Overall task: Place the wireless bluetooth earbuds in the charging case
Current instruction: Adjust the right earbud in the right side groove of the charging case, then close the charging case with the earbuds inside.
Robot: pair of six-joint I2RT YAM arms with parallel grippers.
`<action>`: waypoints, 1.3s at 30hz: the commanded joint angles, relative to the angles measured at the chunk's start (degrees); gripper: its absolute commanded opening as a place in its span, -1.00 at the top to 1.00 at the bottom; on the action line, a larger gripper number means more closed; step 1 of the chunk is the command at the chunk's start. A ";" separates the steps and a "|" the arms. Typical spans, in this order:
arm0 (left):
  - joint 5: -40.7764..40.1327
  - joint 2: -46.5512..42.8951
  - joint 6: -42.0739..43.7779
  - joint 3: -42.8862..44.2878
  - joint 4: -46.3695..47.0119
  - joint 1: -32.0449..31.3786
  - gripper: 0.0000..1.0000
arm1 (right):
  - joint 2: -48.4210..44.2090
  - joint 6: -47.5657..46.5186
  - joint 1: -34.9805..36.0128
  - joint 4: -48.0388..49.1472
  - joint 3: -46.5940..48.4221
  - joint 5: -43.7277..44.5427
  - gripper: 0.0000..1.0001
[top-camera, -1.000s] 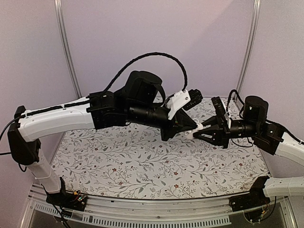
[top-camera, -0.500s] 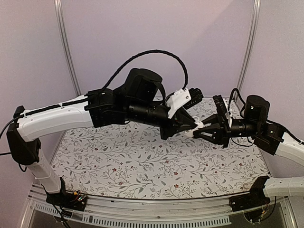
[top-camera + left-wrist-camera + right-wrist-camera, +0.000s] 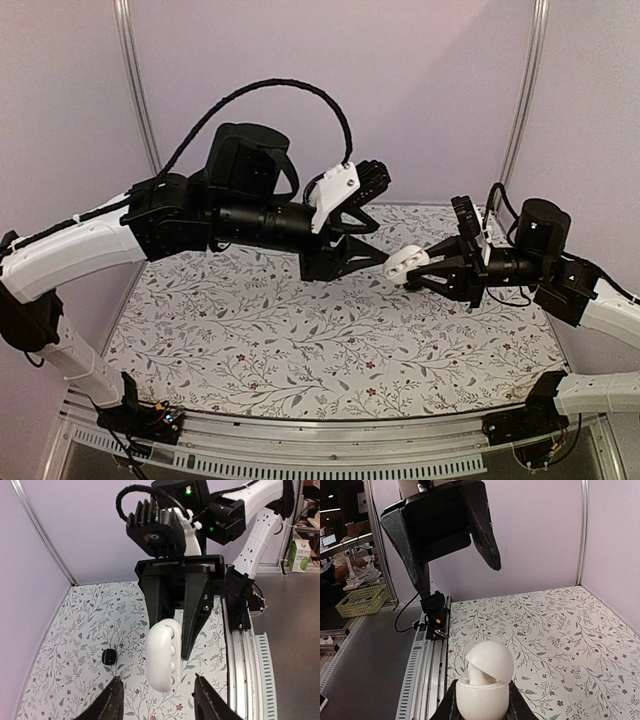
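**Left arm draws back from the held case**

Pulled back toward its own side since half a second ago, the left claw now hangs just apart from the charging case, where before it was crowded right up against it. Its jaws stand spread with nothing between them. The left wrist view shows both fingers set wide at the bottom edge.

The right claw has kept its place above the floral tabletop. It is clamped on the white case and holds it in the air, clear of the surface. Seen from the right wrist, the case's domed lid sits tipped open over the body.

One of the wireless bluetooth earbuds, a tiny dark piece, lies on the tabletop, apart from the case and from both claws.
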 commanded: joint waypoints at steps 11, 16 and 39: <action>5.37 -4.81 0.64 -12.50 9.41 2.82 -0.36 | 0.03 1.04 0.38 3.89 1.27 -2.32 1.00; 4.62 -2.88 2.22 -11.96 10.80 1.54 -0.35 | 0.72 3.72 0.41 4.88 1.03 -2.68 1.00; -16.11 5.39 11.40 -4.69 7.53 -9.93 0.03 | 2.60 11.47 0.41 6.79 0.87 1.67 1.00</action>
